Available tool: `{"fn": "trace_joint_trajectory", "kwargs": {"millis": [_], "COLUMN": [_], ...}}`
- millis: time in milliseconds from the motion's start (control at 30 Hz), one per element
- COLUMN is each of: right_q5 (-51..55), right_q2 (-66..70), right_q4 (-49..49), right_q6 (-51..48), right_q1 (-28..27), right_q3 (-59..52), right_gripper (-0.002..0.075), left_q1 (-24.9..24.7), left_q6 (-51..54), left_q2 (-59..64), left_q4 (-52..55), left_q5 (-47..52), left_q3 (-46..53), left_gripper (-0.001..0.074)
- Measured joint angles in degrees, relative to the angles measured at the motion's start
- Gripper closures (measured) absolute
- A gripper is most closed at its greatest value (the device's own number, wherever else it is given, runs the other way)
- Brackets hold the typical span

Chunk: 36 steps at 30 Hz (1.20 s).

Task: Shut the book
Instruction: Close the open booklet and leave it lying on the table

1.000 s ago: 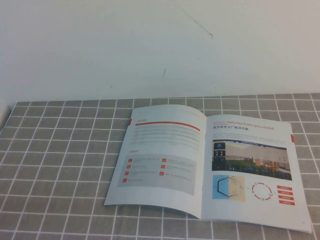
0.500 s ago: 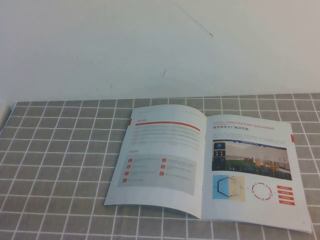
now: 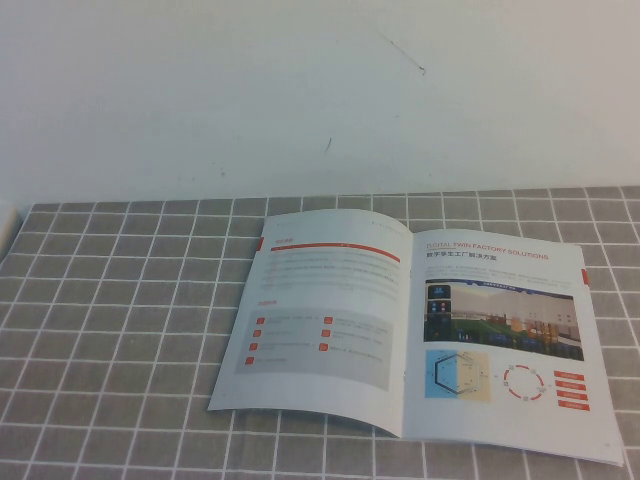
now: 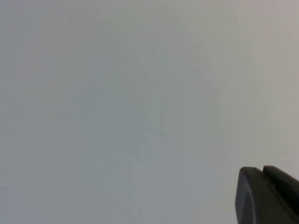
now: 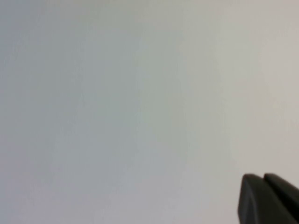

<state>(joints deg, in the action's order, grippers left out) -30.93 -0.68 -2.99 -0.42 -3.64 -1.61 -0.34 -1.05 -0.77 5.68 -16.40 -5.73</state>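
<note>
High view shows the open white paper booklet with printed pages (image 3: 410, 330) lying spread in the lower right of the frame, its left page slightly bowed, on a grey cloth with white grid lines (image 3: 120, 300) below a white wall (image 3: 300, 90). The left gripper (image 4: 268, 196) and right gripper (image 5: 268, 198) each show only a dark part against a blank pale surface. I cannot tell whether either is open or closed.

Grey checked tablecloth (image 3: 120, 300) below a white wall (image 3: 200, 100)
</note>
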Motion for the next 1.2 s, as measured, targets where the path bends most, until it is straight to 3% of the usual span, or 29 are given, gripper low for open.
{"fn": "trace_joint_trajectory", "kwargs": {"millis": [133, 233, 400, 533, 667, 867, 1000, 1200], "right_q5": [-15.8, -20.0, -19.3, -8.4, 8.1, 23.5, 20.5, 6.3], "right_q2": [0.0, 0.0, 0.0, 0.0, 0.0, 3.1, 9.3, 23.3], "right_q4": [0.0, 0.1, -0.5, -5.4, -17.7, -36.1, -51.0, -81.4], "right_q6": [7.5, 9.9, 13.1, 18.7, 26.4, 50.9, 66.2, 90.5], "right_q1": [0.0, 0.0, 0.0, 0.0, 0.0, 0.0, 0.0, 0.0], "right_q3": [0.0, 0.0, 0.0, 3.5, 12.6, 25.5, 29.9, 35.3], "right_gripper": [0.0727, 0.0727, 0.0727, 0.0727, 0.0727, 0.0728, 0.0727, 0.0727], "left_q1": [0.0, 0.0, 0.0, 0.0, 0.0, 0.0, 0.0, 0.0], "left_q6": [-2.8, -3.2, -3.2, -3.2, -3.2, -3.2, -3.2, -0.7], "left_q2": [-0.1, -0.1, -0.1, -0.1, 0.2, 8.2, 16.1, 26.4], "left_q4": [0.3, 0.4, 0.9, 1.7, 2.0, 0.6, -1.9, -8.6], "left_q5": [7.9, 10.3, 11.7, 15.0, 21.2, 35.4, 42.1, 47.2], "left_q3": [-6.0, -7.6, -7.7, -9.6, -13.6, -22.8, -27.5, -33.2], "left_gripper": [0.0739, 0.0739, 0.0739, 0.0739, 0.0739, 0.0739, 0.0739, 0.0739]}}
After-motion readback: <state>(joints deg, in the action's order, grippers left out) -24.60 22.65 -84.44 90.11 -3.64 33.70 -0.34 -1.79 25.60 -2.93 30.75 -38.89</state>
